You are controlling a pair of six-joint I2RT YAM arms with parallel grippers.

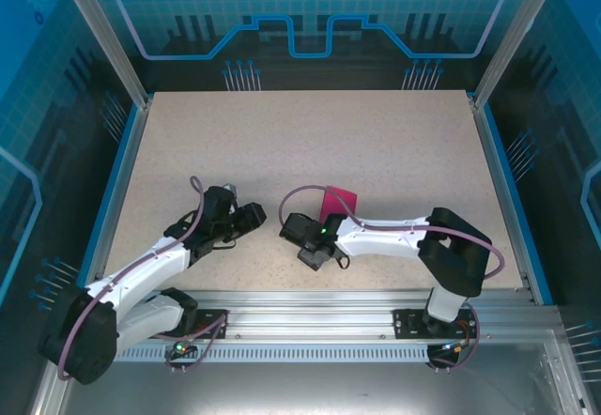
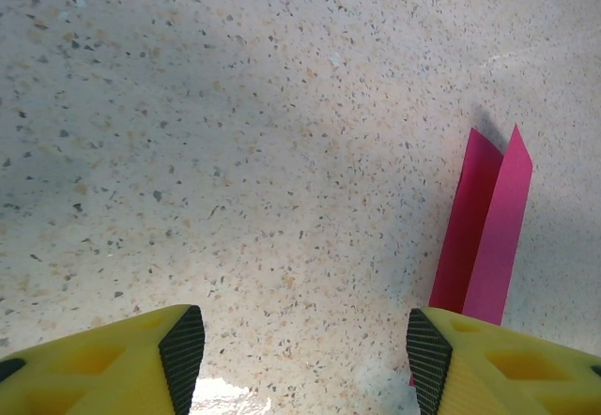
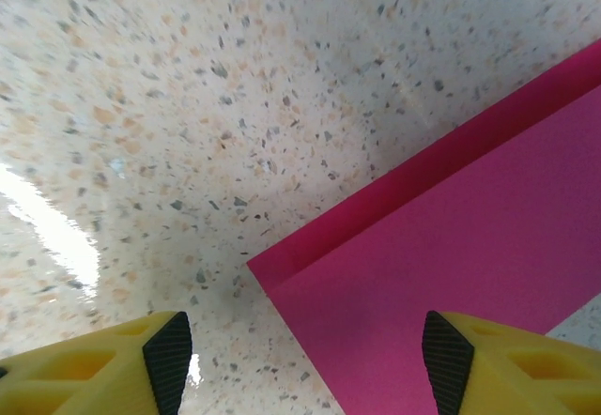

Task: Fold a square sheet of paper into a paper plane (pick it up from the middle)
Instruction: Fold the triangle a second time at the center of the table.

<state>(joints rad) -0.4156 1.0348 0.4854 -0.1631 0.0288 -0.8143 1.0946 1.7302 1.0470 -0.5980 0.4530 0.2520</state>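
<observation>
folding barely begun: paper (image 3: pixel 451 284) doubled once, flat on counter (image 1: pixel 282 133); left pincer (image 2: pixel 305 359), right pincer (image 3: pixel 300 359) gaping, empty; plane shaping remains.

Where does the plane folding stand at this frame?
Done: the pink sheet lies on the table in two layers with one edge offset, so a first fold looks made. In hand: nothing is gripped. The right pincer stands open over the sheet's corner, and the left pincer is open beside it. Left: the nose and wing folds; there is no dart shape yet.
</observation>
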